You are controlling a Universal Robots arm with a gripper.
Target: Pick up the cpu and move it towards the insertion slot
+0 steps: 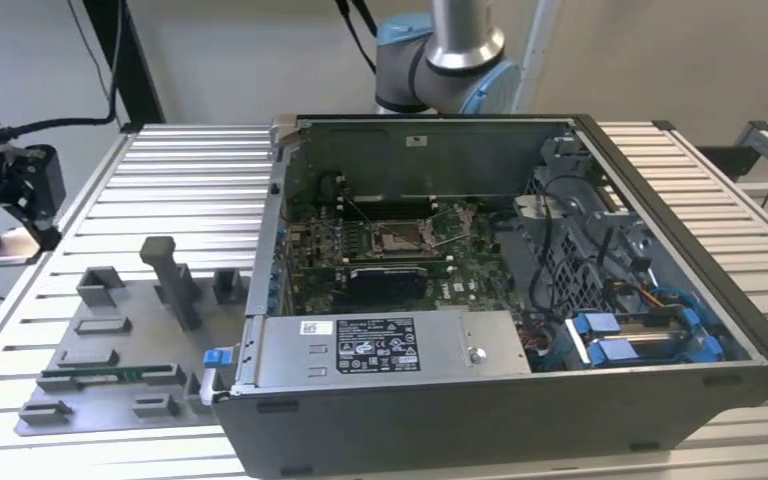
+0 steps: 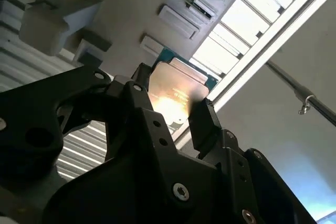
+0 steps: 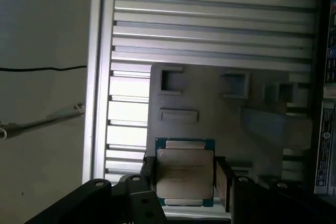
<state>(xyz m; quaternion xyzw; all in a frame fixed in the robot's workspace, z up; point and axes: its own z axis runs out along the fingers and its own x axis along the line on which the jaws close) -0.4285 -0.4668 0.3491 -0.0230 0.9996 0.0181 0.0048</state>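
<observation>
**Cpu gripped; the carry to the socket not yet made.**

I had the black two-finger gripper (image 3: pixel 185 182) closed narrow on two opposite edges of the flat, square, silver-lidded, green-rimmed cpu (image 3: pixel 185 174), so I judged the pick done and only the carry left. In the exterior view the gripper hung at nine o'clock, by the edge of the ribbed aluminium table (image 1: pixel 184 170). The insertion slot (image 1: pixel 404 238), a square silver-framed socket, lay toward three o'clock of it inside the open dark-grey computer case (image 1: pixel 491 420). The case's side wall stood between them, and the room above its rim looked open.
</observation>
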